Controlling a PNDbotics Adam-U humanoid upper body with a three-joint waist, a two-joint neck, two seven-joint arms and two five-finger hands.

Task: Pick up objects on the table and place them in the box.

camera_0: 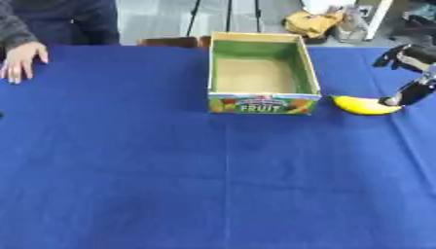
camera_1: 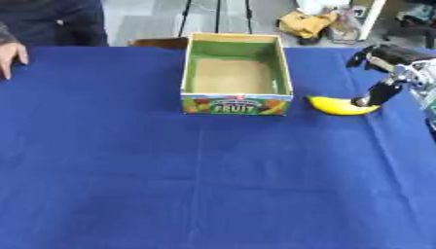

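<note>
The right hand [camera_1: 388, 73] comes in from the right, fingers spread, one fingertip above the banana's [camera_1: 339, 106] end; the banana lies just beside the empty box [camera_1: 234, 105] on the blue table [camera_1: 213, 185].

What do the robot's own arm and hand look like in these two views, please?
Only the right hand shows, at the right edge: black fingers and black casing with silver-grey metal parts at the joints, and a paler silver section towards the wrist. No cables or markings can be made out. The left hand is out of view.
</note>
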